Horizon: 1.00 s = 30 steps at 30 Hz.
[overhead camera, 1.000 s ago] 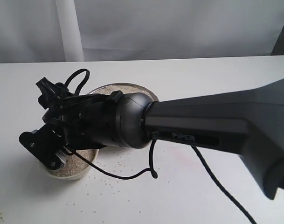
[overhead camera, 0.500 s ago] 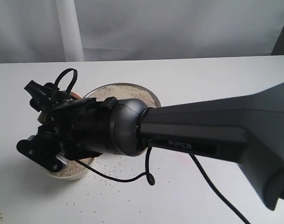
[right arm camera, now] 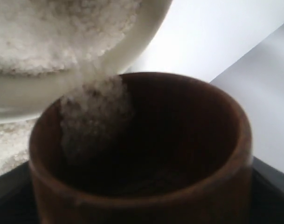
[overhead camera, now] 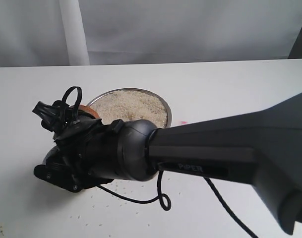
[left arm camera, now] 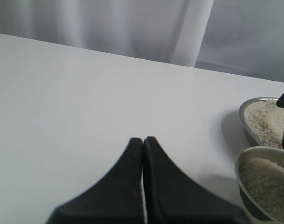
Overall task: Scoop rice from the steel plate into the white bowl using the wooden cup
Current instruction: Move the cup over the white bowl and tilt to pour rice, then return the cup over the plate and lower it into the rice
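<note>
Since a second before, the right arm (overhead camera: 230, 144) had dropped and turned at the wrist. In the outside view its black head now covered the bowl (right arm camera: 125, 49) that had shown beneath it, and more of the plate (overhead camera: 166, 107) lay uncovered.

We saw the right gripper (right arm camera: 139, 191) clamped on the cup (right arm camera: 146, 140). Its dark fingers (right arm camera: 274, 184) pressed against the brown wall on either side, spread as wide as the cup itself. The cup was tipped, its mouth turned toward the bowl and its lip close to the bowl's rim. A pale, blurred streak of rice (right arm camera: 93, 109) bridged the cup's lip and the bowl's wall. The bowl was filled to well below its rim.

Beyond it stood the plate — touching the bowl or just beside it, we could not tell which — with rice covering its floor. Loose grains (overhead camera: 122, 187) lay scattered on the white table (overhead camera: 225, 84) near the bowl, and a black cable (overhead camera: 160, 201) looped down from the arm over them.

Well apart from all this, the left gripper (left arm camera: 142, 139) hung over the table, its fingers pressed together with nothing between them.
</note>
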Each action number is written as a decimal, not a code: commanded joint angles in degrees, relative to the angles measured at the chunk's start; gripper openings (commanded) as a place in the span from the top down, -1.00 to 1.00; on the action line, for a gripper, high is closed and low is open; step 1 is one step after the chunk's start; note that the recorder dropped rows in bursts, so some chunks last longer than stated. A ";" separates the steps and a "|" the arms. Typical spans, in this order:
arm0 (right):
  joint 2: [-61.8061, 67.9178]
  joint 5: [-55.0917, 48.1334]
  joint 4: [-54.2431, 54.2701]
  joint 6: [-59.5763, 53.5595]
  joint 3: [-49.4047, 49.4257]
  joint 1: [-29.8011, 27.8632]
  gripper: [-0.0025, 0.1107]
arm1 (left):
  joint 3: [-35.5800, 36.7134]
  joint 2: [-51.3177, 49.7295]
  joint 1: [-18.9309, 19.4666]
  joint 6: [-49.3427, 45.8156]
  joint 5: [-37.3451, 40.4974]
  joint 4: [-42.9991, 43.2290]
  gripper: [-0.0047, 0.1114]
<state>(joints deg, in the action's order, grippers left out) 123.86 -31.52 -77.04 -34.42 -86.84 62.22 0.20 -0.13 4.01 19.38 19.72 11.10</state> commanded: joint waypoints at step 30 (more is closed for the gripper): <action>-8.28 -6.14 1.83 33.18 0.07 -10.83 0.96 | -0.20 0.13 0.00 0.08 -0.39 0.16 0.92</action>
<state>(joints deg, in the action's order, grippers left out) 116.83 -37.81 -76.07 -2.22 -86.40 53.83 0.20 -0.13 4.01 19.38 19.72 11.10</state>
